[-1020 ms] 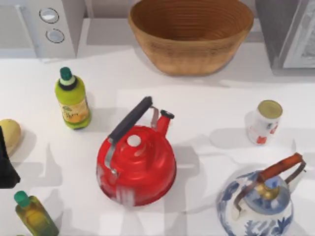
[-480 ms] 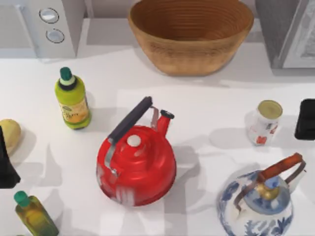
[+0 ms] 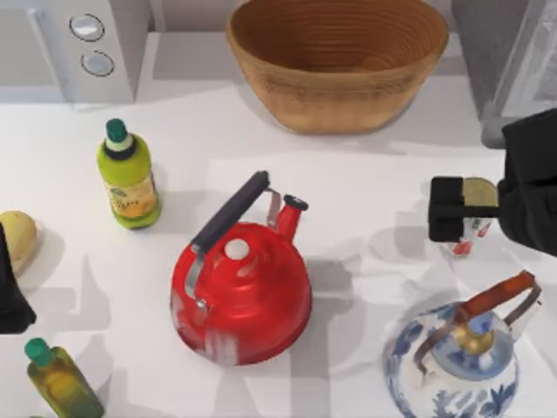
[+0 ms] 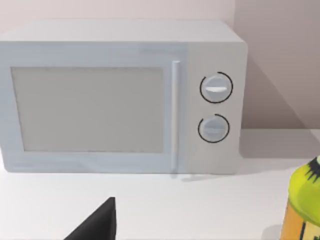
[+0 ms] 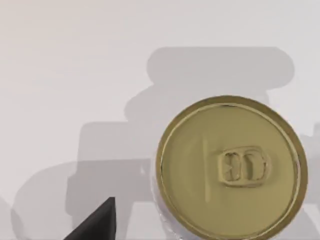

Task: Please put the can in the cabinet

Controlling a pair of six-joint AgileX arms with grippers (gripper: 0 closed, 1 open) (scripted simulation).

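Observation:
The can (image 3: pixel 480 193), a small white tin with red marks and a dull gold top, stands upright at the right of the table. My right gripper (image 3: pixel 457 211) hangs directly over it and hides part of its side. In the right wrist view the can's round top (image 5: pixel 230 167) with its pull tab sits straight below the camera. The cabinet (image 3: pixel 492 52), grey with a pale framed door, stands at the back right corner, behind the can. My left gripper (image 3: pixel 10 292) is parked at the left edge of the table.
A red kettle (image 3: pixel 242 292) stands mid-table and a blue-and-white kettle (image 3: pixel 457 361) sits just in front of the can. A wicker basket (image 3: pixel 338 61) is at the back centre, and a white appliance (image 3: pixel 78 43) with two knobs at the back left. Two green-capped bottles (image 3: pixel 128 178) (image 3: pixel 59 383) stand on the left.
My right arm has come in from the right edge and moved left, so that it now hangs over the can and covers part of it. The can and the left arm have not moved.

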